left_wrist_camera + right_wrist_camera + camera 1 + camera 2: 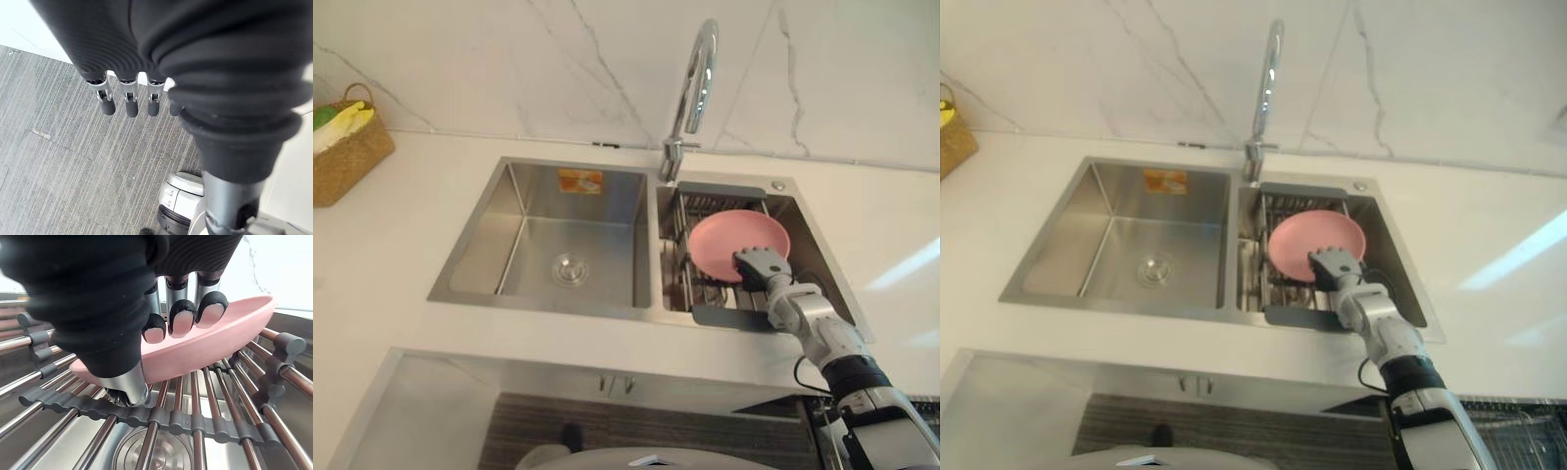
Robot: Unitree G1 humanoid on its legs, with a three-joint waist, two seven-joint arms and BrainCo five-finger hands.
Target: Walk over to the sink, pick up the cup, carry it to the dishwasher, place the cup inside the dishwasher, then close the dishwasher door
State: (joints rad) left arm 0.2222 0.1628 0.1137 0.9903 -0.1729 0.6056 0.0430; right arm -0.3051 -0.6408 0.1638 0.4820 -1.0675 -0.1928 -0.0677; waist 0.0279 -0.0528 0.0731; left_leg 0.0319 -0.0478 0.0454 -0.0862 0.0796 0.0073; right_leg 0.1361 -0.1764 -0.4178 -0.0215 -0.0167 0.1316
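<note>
A pink dish [734,238] is seated tilted on the wire rack [195,423] in the right basin of a steel double sink [543,305]. The sink is set in a white countertop [401,245] below a marble wall [509,59] and a chrome faucet [695,78]. The dish rim is pinched between the fingers and thumb of the right hand [762,266]. A wicker basket [347,162] is placed at far left. The left hand [128,102] is held with its fingers relaxed above grey striped floor [58,147].
</note>
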